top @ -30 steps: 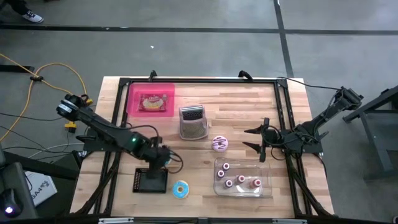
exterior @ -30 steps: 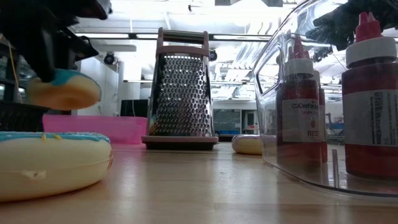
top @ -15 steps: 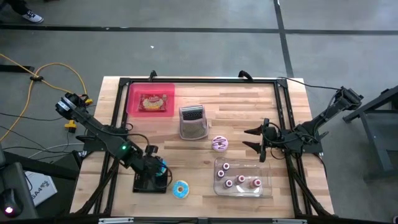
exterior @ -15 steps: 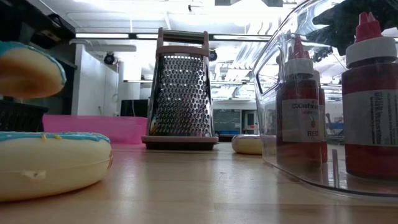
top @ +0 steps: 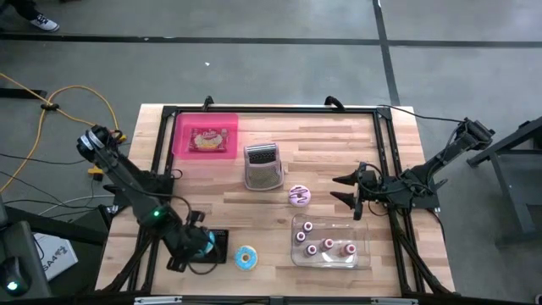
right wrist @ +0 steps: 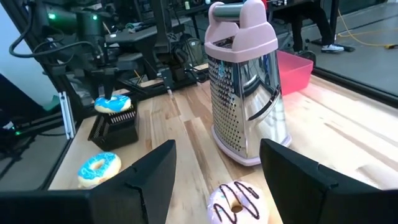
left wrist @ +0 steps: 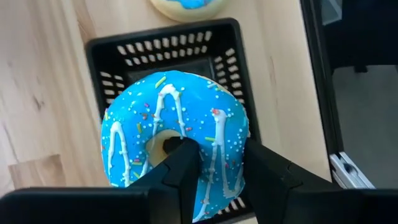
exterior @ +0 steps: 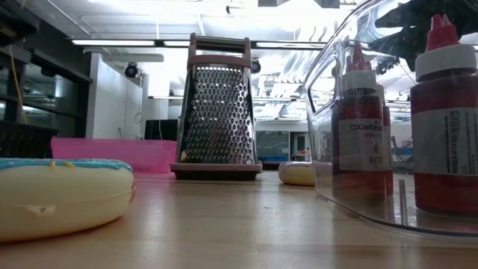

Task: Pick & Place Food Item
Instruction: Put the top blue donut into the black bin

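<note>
Clamping a blue-iced doughnut (left wrist: 175, 140) through its hole, the left gripper (left wrist: 211, 171) jaws hold it above the black basket (left wrist: 124, 56), partly hidden beneath. Right gripper (top: 349, 190) jaws stand apart, to the right of the grater (top: 263, 165).

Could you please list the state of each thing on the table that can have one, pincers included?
Left pincer: shut on the blue donut.
Blue donut: held above the black basket.
Black basket: upright, nothing inside.
Second blue donut: lying flat beside the basket.
Right pincer: open, holding nothing.
Grater: standing upright.
Clear bin: open-topped, holding red bottles.
Pink tray: holding a packet.
</note>
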Robot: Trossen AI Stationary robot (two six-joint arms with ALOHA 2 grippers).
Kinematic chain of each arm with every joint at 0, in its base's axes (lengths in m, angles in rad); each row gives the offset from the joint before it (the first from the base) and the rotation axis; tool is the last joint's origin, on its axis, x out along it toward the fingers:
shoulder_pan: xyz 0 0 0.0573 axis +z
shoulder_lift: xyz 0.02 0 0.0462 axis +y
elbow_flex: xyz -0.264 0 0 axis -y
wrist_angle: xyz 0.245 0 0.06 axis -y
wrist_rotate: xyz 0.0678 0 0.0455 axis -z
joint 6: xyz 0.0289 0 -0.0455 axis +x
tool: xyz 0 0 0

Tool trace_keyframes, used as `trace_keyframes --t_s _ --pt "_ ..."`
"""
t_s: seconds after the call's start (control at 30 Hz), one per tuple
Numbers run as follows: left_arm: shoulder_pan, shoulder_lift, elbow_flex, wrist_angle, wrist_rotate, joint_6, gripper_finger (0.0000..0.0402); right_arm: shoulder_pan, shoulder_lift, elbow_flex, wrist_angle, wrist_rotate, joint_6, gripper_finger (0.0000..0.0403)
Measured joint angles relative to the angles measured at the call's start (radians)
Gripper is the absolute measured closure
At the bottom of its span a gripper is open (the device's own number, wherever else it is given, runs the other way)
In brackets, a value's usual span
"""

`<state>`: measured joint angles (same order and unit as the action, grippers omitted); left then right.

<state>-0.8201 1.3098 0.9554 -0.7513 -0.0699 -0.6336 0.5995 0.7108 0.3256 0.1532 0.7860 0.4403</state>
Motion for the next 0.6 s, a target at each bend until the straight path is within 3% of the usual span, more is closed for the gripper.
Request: trace_keyframes --t_s 0.3,0.6 --pt "-0.065 0.009 0.000 0.002 -0.067 -0.029 0.0292 0.000 0.000 0.000 0.000 0.000 0.038 0.0183" --pt "-0.067 0.086 0.000 0.000 -0.046 -0.031 0.0292 0.000 0.000 0.000 0.000 0.000 0.038 0.0183"
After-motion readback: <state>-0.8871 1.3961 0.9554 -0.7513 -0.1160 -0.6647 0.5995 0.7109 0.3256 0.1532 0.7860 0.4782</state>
